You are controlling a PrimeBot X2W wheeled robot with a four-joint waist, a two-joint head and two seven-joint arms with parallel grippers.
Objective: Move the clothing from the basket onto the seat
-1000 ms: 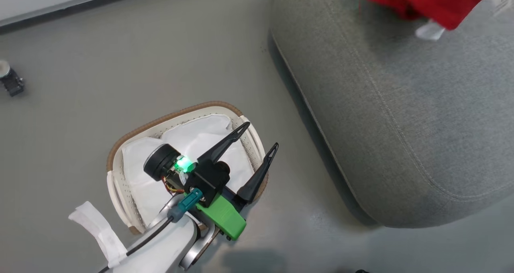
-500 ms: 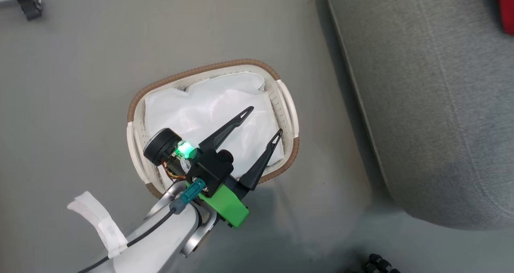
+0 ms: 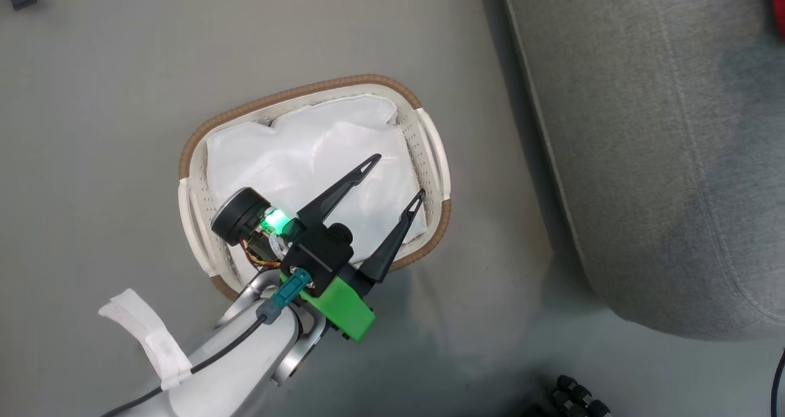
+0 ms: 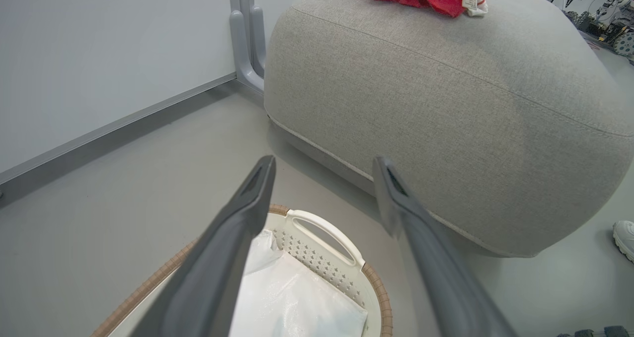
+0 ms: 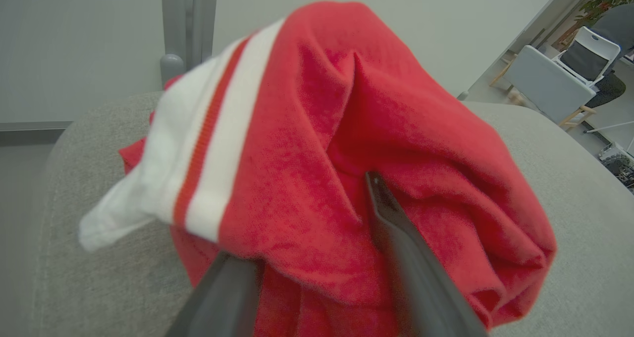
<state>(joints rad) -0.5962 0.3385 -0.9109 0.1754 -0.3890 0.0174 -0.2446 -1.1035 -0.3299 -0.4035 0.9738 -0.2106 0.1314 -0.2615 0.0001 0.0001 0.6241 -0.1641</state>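
— What changed?
— The right hand [image 5: 317, 193] has just parted. The red garment [image 5: 322, 104] lies draped over its fingers, on the grey seat [image 5: 569, 178].
— And the basket [image 3: 294, 92]?
— White liner [image 3: 294, 153], no red. The left hand [image 3: 398, 175] hovers released above it. Nearly done, I'd judge.

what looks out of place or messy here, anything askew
Nothing spilled or damaged. The red garment is bunched in a crumpled heap on the grey seat, with one fold draped over a finger of the right claw. The white liner in the basket is rumpled and sits unevenly.
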